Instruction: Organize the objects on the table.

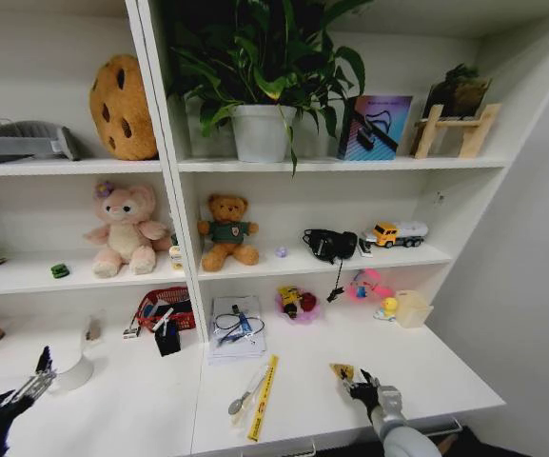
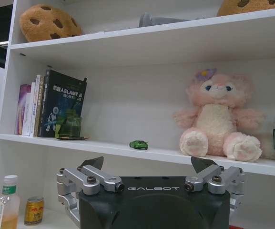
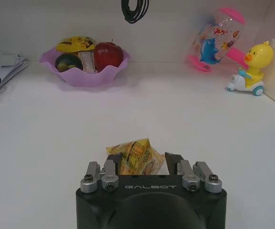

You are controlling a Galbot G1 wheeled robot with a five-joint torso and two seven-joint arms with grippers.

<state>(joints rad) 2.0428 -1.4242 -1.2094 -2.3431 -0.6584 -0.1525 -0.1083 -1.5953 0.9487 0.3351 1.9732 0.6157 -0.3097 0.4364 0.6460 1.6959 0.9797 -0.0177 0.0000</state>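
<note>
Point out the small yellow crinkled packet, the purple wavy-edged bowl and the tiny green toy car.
small yellow crinkled packet (image 3: pixel 136 160), right wrist view, printed front.
purple wavy-edged bowl (image 3: pixel 82 78), right wrist view, front wall.
tiny green toy car (image 2: pixel 138 144), left wrist view, body side.

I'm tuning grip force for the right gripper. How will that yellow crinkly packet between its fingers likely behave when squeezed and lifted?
The yellow packet looks like thin printed foil, creased and puffed, so it probably crumples rather than resists. It seems light for its size. Its glossy surface may slip between the right gripper fingers, which sit close on either side.

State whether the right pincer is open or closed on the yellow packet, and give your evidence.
Open around it. In the right wrist view the right pincer has its fingers still apart on both sides of the crumpled yellow packet.
</note>
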